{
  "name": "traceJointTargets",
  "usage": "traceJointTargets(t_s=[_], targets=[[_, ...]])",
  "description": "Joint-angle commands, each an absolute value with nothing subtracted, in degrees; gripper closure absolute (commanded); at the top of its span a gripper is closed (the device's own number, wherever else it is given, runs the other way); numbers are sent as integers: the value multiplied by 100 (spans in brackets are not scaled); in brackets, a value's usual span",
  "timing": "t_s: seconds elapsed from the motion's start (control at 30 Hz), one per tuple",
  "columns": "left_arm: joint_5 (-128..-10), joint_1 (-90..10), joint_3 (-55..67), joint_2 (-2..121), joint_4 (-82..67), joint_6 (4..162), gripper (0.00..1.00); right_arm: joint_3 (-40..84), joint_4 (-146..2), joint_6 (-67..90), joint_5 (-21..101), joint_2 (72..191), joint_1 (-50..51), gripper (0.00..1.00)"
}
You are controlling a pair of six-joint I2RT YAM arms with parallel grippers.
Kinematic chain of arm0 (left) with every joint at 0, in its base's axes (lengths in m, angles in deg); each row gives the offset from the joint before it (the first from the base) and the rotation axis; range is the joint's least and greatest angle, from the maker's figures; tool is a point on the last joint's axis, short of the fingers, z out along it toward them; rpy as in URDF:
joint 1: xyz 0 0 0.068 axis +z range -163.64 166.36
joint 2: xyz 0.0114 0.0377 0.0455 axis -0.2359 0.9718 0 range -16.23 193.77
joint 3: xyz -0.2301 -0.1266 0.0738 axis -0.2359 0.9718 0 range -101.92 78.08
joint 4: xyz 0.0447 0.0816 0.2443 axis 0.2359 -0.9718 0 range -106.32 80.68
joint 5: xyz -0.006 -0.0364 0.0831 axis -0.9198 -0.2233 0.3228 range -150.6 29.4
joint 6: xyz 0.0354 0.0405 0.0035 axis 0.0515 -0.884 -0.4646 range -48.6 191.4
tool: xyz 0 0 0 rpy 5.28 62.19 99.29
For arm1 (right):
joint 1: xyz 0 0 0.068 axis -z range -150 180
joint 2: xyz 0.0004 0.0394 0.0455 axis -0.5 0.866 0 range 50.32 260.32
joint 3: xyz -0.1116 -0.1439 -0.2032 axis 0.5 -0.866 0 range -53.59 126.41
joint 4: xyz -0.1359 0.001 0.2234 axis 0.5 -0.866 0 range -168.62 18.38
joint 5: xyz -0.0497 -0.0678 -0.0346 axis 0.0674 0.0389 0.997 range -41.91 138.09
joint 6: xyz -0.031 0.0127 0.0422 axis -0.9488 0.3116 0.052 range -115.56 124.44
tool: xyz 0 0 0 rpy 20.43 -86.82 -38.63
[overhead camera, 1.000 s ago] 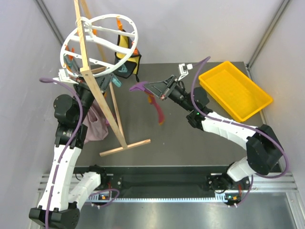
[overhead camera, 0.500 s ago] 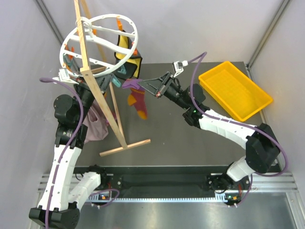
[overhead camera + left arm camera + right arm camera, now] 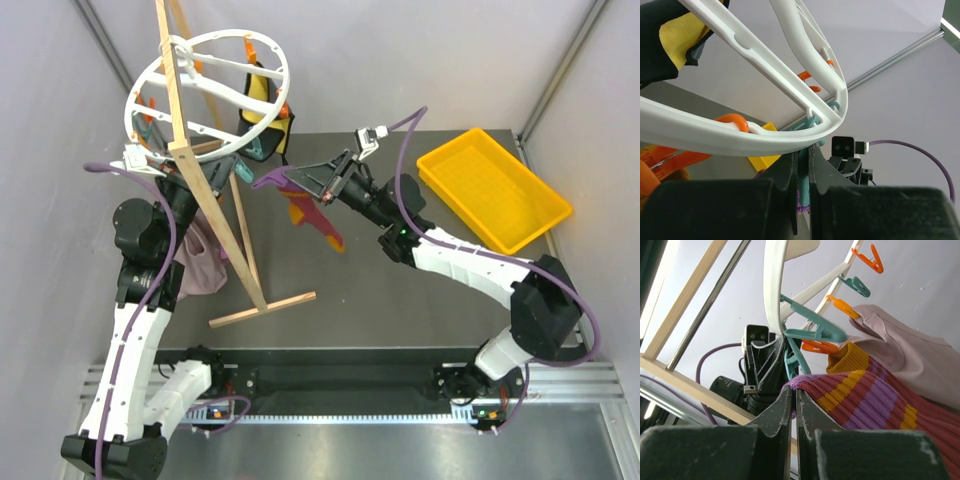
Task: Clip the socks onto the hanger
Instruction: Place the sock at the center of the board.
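Since 1.0 s ago the right gripper (image 3: 302, 181) has carried the sock (image 3: 875, 400) leftward to the rim. At left, the left gripper (image 3: 802, 160) is pinched narrow on 1 teal clip (image 3: 792, 360) under the hanger (image 3: 700, 137). The sock's cuff lies just beside that clip, nipped in the closed right gripper. Feed the cuff fully between the clip's jaws before release. Counted: 1 sock surely, possibly a 2nd behind; 3 teal and at least 5 orange clips (image 3: 870, 260).

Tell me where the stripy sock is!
Top view: the sock hangs from the right claw over mid-table, beside the hanger rim, left of the yellow tray.
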State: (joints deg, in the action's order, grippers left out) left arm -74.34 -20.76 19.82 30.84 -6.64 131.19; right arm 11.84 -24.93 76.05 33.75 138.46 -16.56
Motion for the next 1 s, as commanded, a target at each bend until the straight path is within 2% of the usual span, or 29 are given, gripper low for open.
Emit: traceJointTargets(t_s=[0.0,0.57,0.8,0.97], targets=[[-7616,-2094,2025,3115,-395,13002,100,1567,-2197,7686,3430,13900,-1798,100],[-7659,-2094,2016,3115,-352,13020,100,1989,-2354,7722,3228,14270,-1931,100],[-7677,-2094,1963,3141,-352,13020,100,2016,-3476,6800,3042,14016,-1948,100],[-7686,-2094,1972,3159,-387,13037,100,1884,-4893,5404,3674,13462,-1948,100]])
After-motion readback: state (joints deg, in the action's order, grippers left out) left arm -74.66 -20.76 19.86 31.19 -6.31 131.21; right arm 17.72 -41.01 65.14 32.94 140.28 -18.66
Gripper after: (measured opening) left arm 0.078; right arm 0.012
